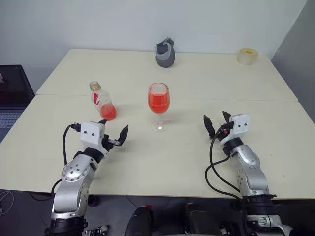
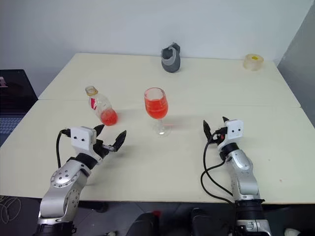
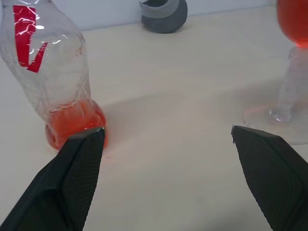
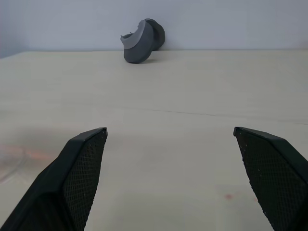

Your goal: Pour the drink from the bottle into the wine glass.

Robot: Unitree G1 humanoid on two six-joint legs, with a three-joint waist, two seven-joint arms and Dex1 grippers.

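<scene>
On the table (image 1: 197, 162) the wine glass (image 1: 159, 103) holds most of the drink (image 1: 158, 102), the bottle (image 1: 102, 102) stands nearly drained, and left gripper (image 1: 113, 132) and right gripper (image 1: 216, 123) hover spread wide, empty.

Even, bright, diffuse light falls across the pale surface (image 1: 197, 157), leaving only faint, soft shadows beside the wine glass (image 1: 159, 105) and the bottle (image 1: 103, 101). Small white glints mark the bottle's plastic. The head views are sharp; in the right wrist view the nearby glass is blurred.
</scene>
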